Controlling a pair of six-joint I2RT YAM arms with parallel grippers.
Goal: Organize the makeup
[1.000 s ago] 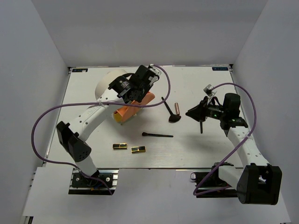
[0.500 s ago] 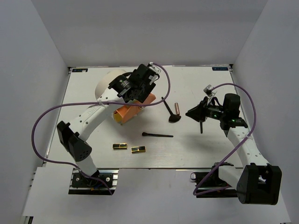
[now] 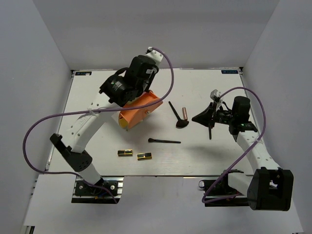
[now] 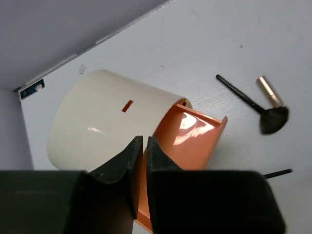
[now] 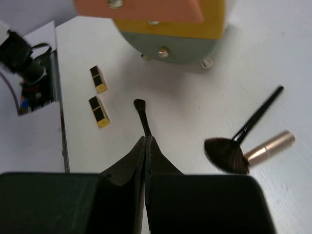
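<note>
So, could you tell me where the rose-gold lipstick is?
In the top view, the lipstick lies on the table, right of centre, beside the fan brush and left of the right gripper.

Slim brush (image 4: 279, 172) mostly hidden by the gripper

Lipstick (image 3: 185, 113) right of fan brush (image 3: 181, 124)

I see open bench (image 3: 209, 157) to the right of the slim brush (image 3: 164, 141). Further back, the fan brush (image 3: 176, 113) and lipstick (image 3: 185, 113) lie close together, and the orange-faced cylinder (image 3: 139, 111) blocks the way to their left.
</note>
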